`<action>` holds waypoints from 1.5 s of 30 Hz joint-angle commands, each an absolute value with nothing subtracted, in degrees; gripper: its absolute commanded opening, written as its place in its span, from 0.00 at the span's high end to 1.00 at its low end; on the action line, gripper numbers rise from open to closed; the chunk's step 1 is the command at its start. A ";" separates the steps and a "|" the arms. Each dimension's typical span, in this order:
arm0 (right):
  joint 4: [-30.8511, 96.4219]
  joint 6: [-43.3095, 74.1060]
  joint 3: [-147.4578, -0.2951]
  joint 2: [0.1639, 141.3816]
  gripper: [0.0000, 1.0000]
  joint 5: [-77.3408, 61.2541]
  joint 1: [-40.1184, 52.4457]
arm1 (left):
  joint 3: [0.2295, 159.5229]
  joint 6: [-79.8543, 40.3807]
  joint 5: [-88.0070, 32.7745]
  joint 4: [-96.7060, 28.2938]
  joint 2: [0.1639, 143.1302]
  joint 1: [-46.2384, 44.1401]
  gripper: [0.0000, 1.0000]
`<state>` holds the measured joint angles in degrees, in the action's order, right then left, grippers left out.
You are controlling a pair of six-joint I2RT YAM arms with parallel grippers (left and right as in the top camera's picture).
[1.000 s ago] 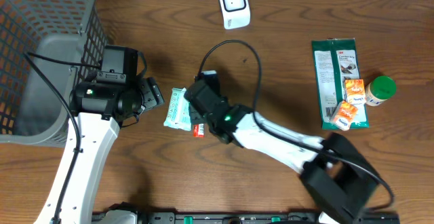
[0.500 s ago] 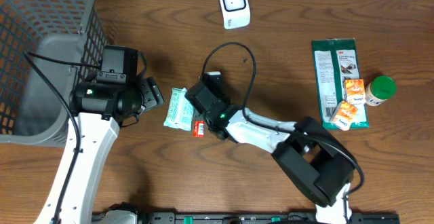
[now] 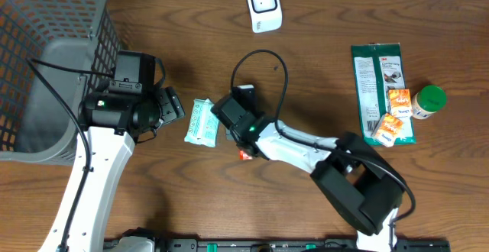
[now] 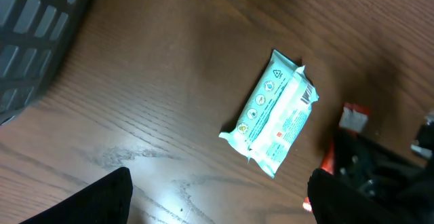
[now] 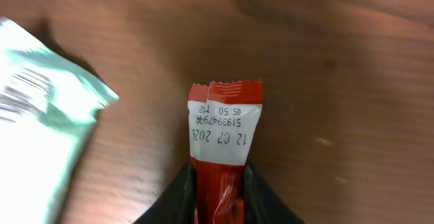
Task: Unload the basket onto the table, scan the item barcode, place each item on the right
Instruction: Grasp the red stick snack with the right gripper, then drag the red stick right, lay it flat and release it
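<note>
Wooden tabletop (image 3: 321, 69) lay under both arms. We had the right gripper (image 5: 218, 190) clenched on one end of the red sachet (image 5: 224, 125), just beside the mint packet (image 4: 271, 112). That left its printed end free, probably for the white scanner (image 3: 263, 4). Our left gripper (image 4: 220, 195) hung spread, empty.

Even light; glare on table (image 4: 146, 159); mild blur

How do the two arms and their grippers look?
The left arm and right arm have white links, black joint housings and a small green light at each wrist. A black cable loops off the right wrist. The left gripper and right gripper have black fingers.
</note>
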<state>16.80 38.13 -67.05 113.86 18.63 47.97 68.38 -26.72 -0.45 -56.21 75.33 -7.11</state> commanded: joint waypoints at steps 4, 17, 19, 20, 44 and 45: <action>23.97 38.06 -66.76 105.56 0.84 19.46 44.84 | 68.66 -26.15 0.27 -56.34 75.22 -6.81 0.17; 29.76 38.06 -66.72 104.40 0.34 10.63 37.47 | 68.66 -26.15 0.27 -56.34 75.22 -6.81 0.17; 27.83 38.06 -66.72 104.66 0.34 7.70 37.60 | 68.66 -26.15 0.27 -56.34 75.22 -6.81 0.17; 27.03 38.09 -66.72 104.92 0.35 6.76 37.89 | 68.66 -26.15 0.30 -56.34 75.22 -6.81 0.16; 38.26 6.09 -68.55 108.53 0.72 6.48 46.44 | 68.66 -26.15 0.27 -56.34 75.22 -6.81 0.17; 39.70 2.09 -68.64 108.18 0.72 7.27 46.44 | 68.66 -26.17 0.30 -56.34 75.22 -6.81 0.17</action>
<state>38.35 15.68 -67.68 110.06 6.68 46.04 68.38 -26.72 -0.45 -56.18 75.33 -7.11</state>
